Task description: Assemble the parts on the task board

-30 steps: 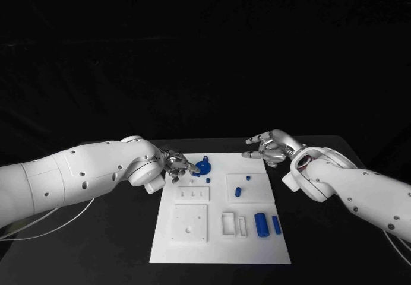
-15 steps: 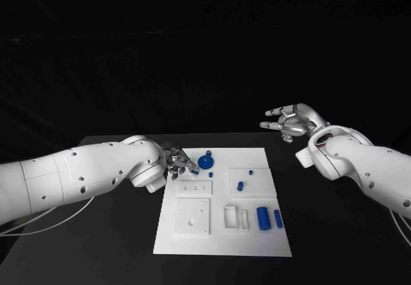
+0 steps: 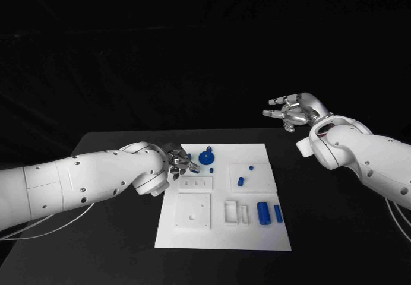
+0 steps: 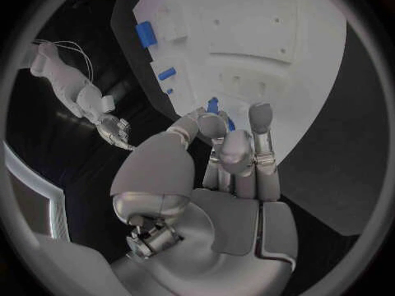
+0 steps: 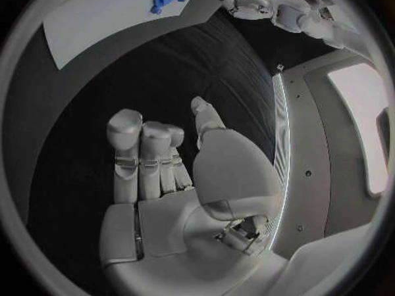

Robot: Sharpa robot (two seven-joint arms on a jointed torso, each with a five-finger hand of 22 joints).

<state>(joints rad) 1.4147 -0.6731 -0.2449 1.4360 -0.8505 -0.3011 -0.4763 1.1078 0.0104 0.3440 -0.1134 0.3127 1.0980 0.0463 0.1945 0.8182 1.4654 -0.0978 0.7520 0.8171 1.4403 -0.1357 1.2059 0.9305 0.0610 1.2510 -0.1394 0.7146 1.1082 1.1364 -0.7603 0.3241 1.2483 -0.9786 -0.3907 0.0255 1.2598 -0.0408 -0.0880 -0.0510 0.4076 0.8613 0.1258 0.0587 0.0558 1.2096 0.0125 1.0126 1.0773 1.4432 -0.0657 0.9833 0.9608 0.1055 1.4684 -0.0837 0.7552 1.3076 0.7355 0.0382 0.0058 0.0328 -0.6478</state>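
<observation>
White task board (image 3: 218, 237) lies mid-table on the black table (image 3: 103, 249), blue parts set on it — a round knobbed part (image 3: 206, 158) near the far edge, a small peg (image 3: 240, 181) mid-board, two cylinders (image 3: 264, 213) by the right edge. Left hand (image 3: 180, 162) sits at the board's far-left edge, fingers curled together; whether they pinch a small blue piece (image 4: 213, 105) I cannot tell. Right hand (image 3: 292, 110) is raised beyond the board's far-right corner — fingers apart, holding nothing.
</observation>
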